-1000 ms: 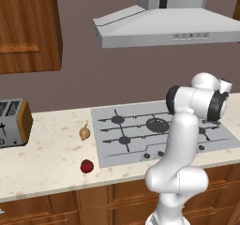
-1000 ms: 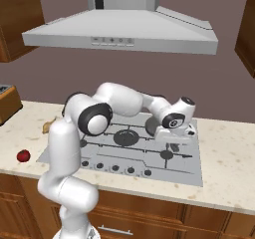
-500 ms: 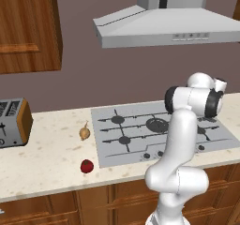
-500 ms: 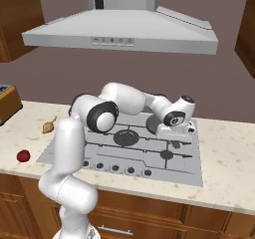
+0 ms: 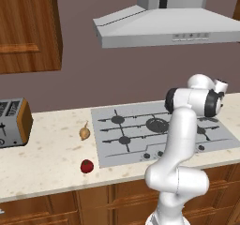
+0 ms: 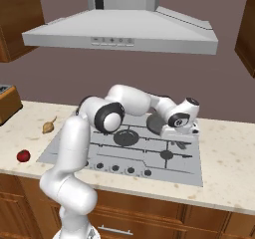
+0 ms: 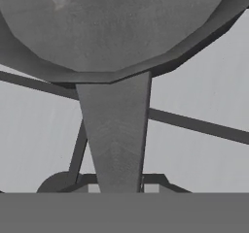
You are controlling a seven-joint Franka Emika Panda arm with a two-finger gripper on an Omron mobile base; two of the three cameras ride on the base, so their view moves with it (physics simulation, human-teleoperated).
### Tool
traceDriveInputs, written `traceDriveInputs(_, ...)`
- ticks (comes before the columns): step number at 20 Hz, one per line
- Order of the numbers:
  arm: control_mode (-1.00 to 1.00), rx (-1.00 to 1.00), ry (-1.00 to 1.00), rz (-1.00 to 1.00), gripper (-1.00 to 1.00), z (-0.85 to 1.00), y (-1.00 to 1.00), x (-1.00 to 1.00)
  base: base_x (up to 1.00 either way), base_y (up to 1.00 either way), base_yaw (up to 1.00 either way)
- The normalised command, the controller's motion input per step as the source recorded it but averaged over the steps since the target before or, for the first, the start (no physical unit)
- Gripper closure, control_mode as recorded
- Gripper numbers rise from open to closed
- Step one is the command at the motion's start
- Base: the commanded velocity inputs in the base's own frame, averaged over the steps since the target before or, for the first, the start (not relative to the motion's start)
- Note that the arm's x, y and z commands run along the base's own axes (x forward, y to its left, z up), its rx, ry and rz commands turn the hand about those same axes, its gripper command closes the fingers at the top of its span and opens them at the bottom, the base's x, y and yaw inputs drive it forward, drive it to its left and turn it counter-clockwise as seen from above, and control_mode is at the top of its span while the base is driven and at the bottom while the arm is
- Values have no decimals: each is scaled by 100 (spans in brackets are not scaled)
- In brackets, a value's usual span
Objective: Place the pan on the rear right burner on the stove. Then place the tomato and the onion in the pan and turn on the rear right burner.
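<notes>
Your pan (image 7: 121, 28) sits on the stove (image 6: 191, 168) at the rear right, over the grate bars (image 7: 194, 123), handle (image 7: 115, 135) running toward the camera. Your gripper (image 6: 180, 142) is clamped on that handle. Onion (image 5: 84, 133) and tomato (image 5: 86, 166) lie on the counter (image 5: 47, 158) left of the stove, apart.

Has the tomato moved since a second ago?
No. The tomato sits at the same spot on the counter, in front of the onion and left of the stove.
</notes>
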Motion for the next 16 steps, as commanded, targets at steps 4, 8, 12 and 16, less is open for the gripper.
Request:
traceDriveInputs(4,-100,0,1,0,100,-7,0,0,0,0,0)
traceDriveInputs(8,-100,0,0,0,100,0,0,0,0,0,0)
traceDriveInputs(12,-100,0,0,0,100,0,0,0,0,0,0)
traceDriveInputs(16,-100,0,0,0,-100,0,0,0,0,0,0)
